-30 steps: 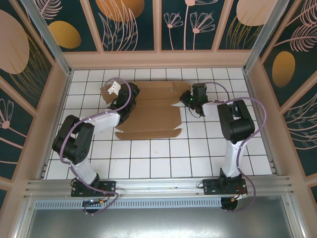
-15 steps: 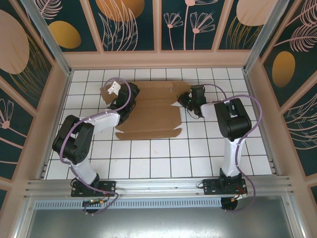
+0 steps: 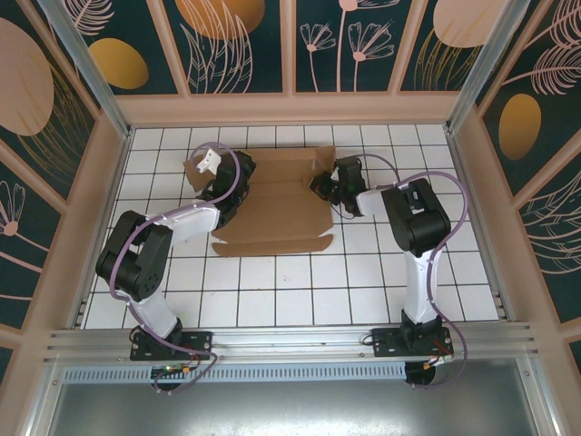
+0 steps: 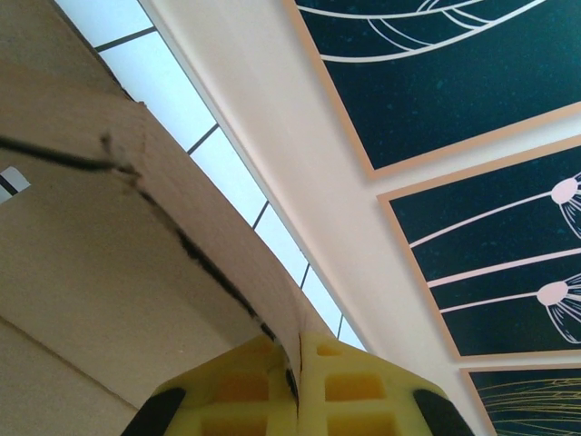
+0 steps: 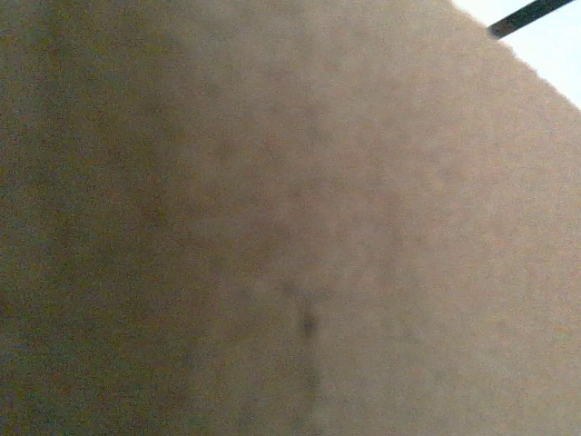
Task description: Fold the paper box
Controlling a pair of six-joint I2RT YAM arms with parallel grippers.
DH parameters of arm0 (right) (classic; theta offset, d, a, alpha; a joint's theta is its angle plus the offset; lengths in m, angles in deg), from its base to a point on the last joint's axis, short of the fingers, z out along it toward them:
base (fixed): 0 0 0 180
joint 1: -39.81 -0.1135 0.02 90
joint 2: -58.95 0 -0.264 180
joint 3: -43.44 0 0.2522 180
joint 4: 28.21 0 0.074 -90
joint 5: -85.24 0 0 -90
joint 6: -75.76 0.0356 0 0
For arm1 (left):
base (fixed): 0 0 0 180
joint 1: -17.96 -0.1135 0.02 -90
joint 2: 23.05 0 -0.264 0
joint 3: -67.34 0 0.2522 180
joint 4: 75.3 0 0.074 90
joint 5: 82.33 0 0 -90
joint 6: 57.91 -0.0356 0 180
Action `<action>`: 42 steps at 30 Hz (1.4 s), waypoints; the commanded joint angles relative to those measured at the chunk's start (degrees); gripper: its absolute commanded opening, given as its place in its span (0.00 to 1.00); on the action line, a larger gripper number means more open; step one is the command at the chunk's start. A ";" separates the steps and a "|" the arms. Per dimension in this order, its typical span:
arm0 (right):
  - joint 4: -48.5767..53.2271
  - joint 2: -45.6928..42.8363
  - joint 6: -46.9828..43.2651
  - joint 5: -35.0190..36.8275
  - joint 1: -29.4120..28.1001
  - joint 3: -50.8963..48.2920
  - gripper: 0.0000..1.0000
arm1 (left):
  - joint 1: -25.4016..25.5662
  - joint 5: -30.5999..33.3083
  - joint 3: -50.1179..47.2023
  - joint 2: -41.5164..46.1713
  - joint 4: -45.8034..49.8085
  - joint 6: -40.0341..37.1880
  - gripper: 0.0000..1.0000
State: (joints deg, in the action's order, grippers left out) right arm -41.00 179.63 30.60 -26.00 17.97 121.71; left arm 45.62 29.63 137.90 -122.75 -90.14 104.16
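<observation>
Early stage, barely started: the paper box (image 3: 277,207) is a mostly flat brown die-cut sheet on the white tiled table (image 3: 290,291), upper middle of the top view, main panels lying flat with creases and slits showing, only the back wall stood up, no lid closed, nothing tucked; the two side flaps also look lifted off the tiles, one at the sheet's upper-left corner and one at its upper-right edge, so nearly all the folding is left: raise sides, fold front wall, tuck flaps, close. Left gripper (image 4: 297,377) at bottom centre of the left wrist view, yellow fingertips (image 4: 241,392) pressed together with no gap, and the cardboard's edge runs straight down into the seam between them, so I judge it is pinching the top edge of the box's raised back wall; the rest of that wall spreads over the left half of that frame, back wall panels on the right. Right gripper (image 3: 324,183) sits at the sheet's right edge in the top view, beside the raised flap, jaws closed; can't tell if cardboard is between them. In the right wrist view the cardboard is blurred and very close to the lens, a sliver of white tile in the upper-right corner
</observation>
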 commanded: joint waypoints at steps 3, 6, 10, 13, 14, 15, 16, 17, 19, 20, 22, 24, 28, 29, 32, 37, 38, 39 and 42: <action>2.79 -0.17 -3.55 -1.18 -0.21 1.41 0.00 | 0.20 -0.97 -0.22 -0.30 5.08 -0.93 0.00; 1.88 -4.28 -5.25 -0.57 0.89 -1.53 0.05 | 0.20 -0.43 -0.46 0.03 5.23 -0.92 0.00; 4.21 -11.20 -10.86 0.44 2.71 -5.35 0.13 | 0.20 0.65 -0.60 0.60 5.87 -1.40 0.00; 3.53 -17.07 -15.70 -1.48 4.15 -9.52 0.16 | 0.20 1.15 -0.43 1.03 6.37 -1.69 0.00; 1.26 -19.81 -16.93 -4.12 4.59 -11.99 0.17 | 0.20 1.24 -0.24 1.01 6.65 -1.74 0.00; -0.74 -22.06 -18.03 -6.47 4.88 -13.87 0.18 | 0.20 1.17 0.01 1.00 7.01 -1.70 0.00; -2.39 -24.99 -19.01 -8.67 5.29 -16.00 0.18 | 0.20 1.16 0.27 0.92 7.49 -1.92 0.00; -3.10 -27.51 -19.82 -9.30 5.53 -17.49 0.18 | 0.21 0.98 0.56 0.70 7.74 -2.03 0.00; -3.51 -33.07 -21.85 -6.88 6.27 -19.92 0.17 | 0.20 0.56 0.82 0.48 8.12 -2.11 0.00; -3.33 -35.30 -22.56 -4.45 6.65 -20.56 0.15 | 0.25 0.39 0.86 0.39 8.21 -2.05 0.00; -0.99 -37.79 -24.23 4.35 7.98 -19.79 0.09 | 0.20 0.15 0.93 0.30 8.32 -2.43 0.00; 0.75 -37.29 -26.09 11.22 9.34 -17.84 0.12 | 0.19 0.23 1.04 0.47 8.69 -2.89 0.00; 7.46 -27.82 -32.60 13.39 13.89 -7.74 0.18 | 0.20 0.33 1.37 0.79 8.91 -3.34 0.00; 9.39 -25.28 -34.77 13.45 14.38 -5.09 0.18 | 0.21 0.16 1.51 0.78 9.01 -3.17 0.00; 15.05 -16.37 -45.75 8.94 14.53 3.39 0.18 | 0.22 -1.03 2.22 0.35 9.18 -2.68 0.00; 16.31 -11.32 -63.78 -1.19 12.56 5.59 0.18 | 0.20 -1.01 2.83 -0.06 9.68 -2.29 0.00; 15.95 -11.16 -66.48 -0.91 11.65 4.94 0.21 | 0.18 -0.62 3.03 -0.17 9.79 -2.36 0.00; 16.16 -10.89 -69.03 -0.95 10.78 4.63 0.23 | 0.12 -0.38 3.37 -0.17 9.92 -2.51 0.00; 18.73 -9.65 -72.35 -3.54 9.61 5.45 0.28 | -0.06 -0.63 4.88 -0.70 10.57 -2.12 0.00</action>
State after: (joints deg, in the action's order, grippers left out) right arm -24.36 169.40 -32.09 -24.93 28.94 126.47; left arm 45.67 29.17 141.11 -122.36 -83.95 103.68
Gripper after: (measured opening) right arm 0.279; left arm 0.051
